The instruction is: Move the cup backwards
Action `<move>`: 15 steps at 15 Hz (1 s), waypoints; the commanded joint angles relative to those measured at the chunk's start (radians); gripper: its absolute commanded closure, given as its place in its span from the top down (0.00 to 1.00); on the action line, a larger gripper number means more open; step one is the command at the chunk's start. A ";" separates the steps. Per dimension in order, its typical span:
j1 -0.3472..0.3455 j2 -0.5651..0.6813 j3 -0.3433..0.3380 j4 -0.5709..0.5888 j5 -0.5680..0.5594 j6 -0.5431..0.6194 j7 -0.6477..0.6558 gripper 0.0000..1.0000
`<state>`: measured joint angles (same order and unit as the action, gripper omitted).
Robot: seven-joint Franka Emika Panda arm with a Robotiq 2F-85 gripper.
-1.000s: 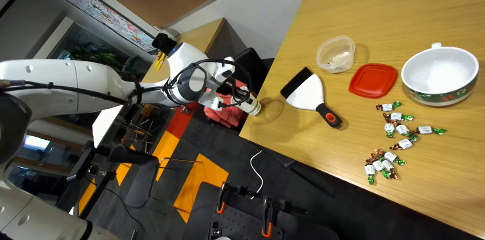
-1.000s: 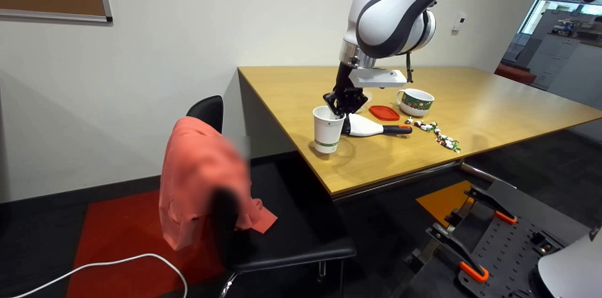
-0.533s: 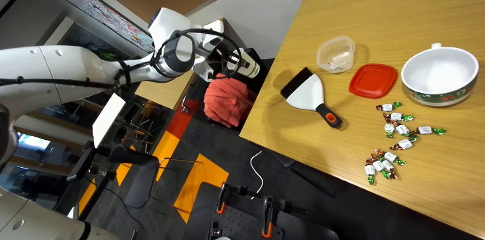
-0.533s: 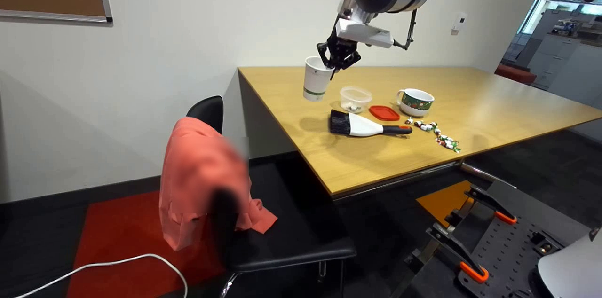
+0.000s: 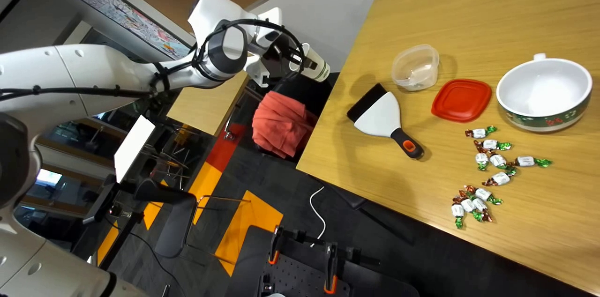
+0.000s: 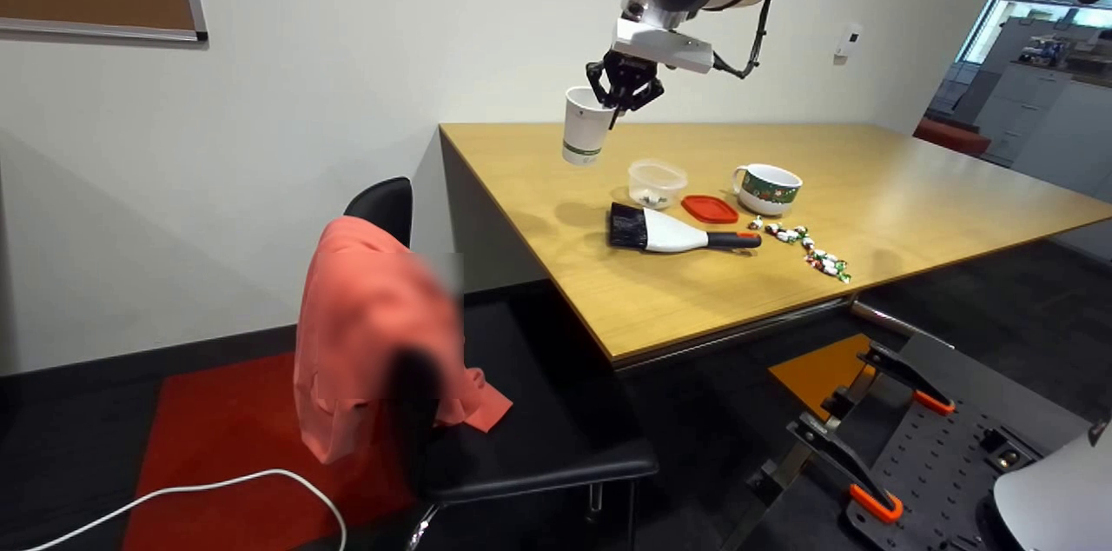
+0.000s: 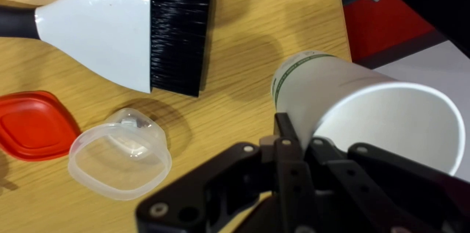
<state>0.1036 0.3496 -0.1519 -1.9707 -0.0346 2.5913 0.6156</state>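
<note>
- My gripper (image 7: 303, 137) pinches the white cup (image 6: 585, 130) above the table (image 6: 903, 186), upper centre of an exterior view.
- Carrying step, I judge; next calls for easing it backwards, then lowering it level.

The tall white paper cup (image 6: 585, 129) with a thin green band is smooth and matt. The black robot gripper (image 7: 302, 135) looks satin-dull, dotted with bright metal screw heads (image 7: 159, 209); the white jointed arm (image 5: 112, 67) wears a smooth, slightly glossy shell. From where I stand, the long honey-coloured table (image 5: 468, 30) shows wood grain under a soft sheen. The flat black-and-white brush (image 5: 380, 116) has a shiny plastic body and fibrous bristles (image 7: 180, 38). Glossy red plastic makes the rounded-square lid (image 5: 462, 100), thin see-through plastic the round-cornered tub (image 6: 667, 183). The green-banded white mug (image 6: 768, 191) gleams like glazed ceramic, the twist-wrapped candies (image 5: 498, 161) glint like foil, and the coral cloth (image 5: 281, 123) looks soft and matt.
</note>
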 commanded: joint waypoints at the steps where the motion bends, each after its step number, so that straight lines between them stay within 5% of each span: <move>1: 0.014 0.025 -0.021 0.021 -0.043 0.013 0.052 0.00; 7: 0.026 0.196 -0.060 0.184 -0.064 0.020 0.189 0.00; 15: -0.068 0.346 0.030 0.377 0.149 -0.036 0.141 0.00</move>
<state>0.0628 0.6493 -0.1445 -1.6775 0.0623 2.6013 0.7716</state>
